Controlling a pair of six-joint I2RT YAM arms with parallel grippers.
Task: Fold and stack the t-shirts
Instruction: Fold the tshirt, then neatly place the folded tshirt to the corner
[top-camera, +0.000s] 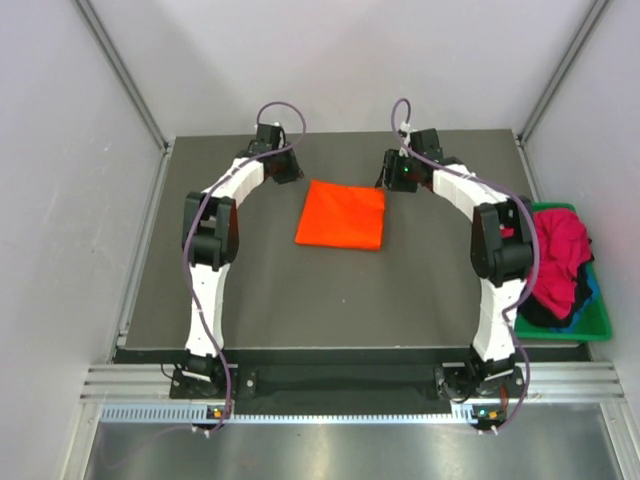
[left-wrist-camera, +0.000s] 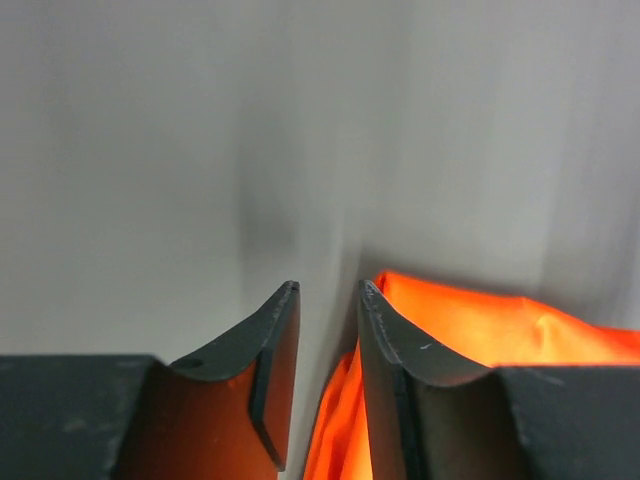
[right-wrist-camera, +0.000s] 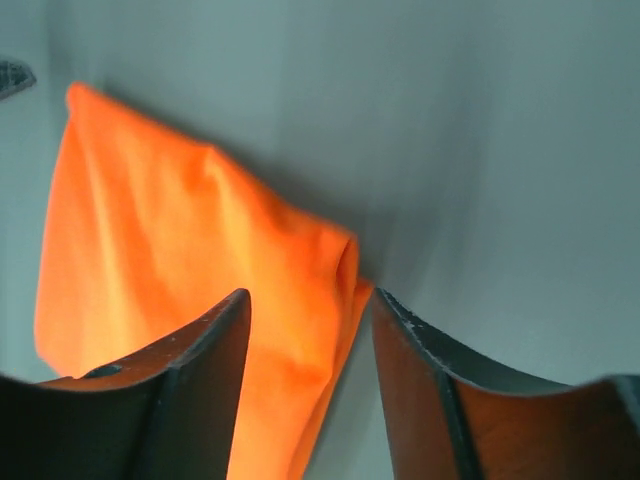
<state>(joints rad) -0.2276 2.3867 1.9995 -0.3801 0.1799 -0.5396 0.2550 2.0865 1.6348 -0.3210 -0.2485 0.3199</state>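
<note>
Left gripper (left-wrist-camera: 329, 290): jaws parted by a narrow gap with nothing clamped; the orange shirt (left-wrist-camera: 480, 330) shows low in the gap and behind the right-hand finger, lying beyond the tips.
Right gripper (right-wrist-camera: 311, 296): jaws stand wider apart with nothing pinched; a folded corner of the orange shirt lies under and between the fingers, its edge running close to the right-hand one.
Left gripper's place: in the top view, at about 11 o'clock of the orange shirt, just beside its far left corner.
Right gripper's place: at about 1 o'clock of the orange shirt, just beside its far right corner; whether the tips touch the cloth cannot be told.
Orange shirt's place: folded into a flat, roughly square packet, turned slightly askew, on the middle of the table (top-camera: 260, 290), a little toward 12 o'clock.
Magenta shirt (top-camera: 560, 250): crumpled in a heap in the green bin (top-camera: 590, 328), at about 3 o'clock of the orange shirt and well apart from it, partly hidden by the right arm (top-camera: 500, 240).
Blue shirt (top-camera: 594, 283): only a thin strip shows, under the magenta heap on the bin's 3 o'clock side.
Green bin's place: against the table's right edge, at about 3 o'clock from the table's middle.
Arms: the left arm (top-camera: 210, 230) and the right arm rise from bases at 6 o'clock and bend inward toward 12 o'clock, elbows pointing outward.
</note>
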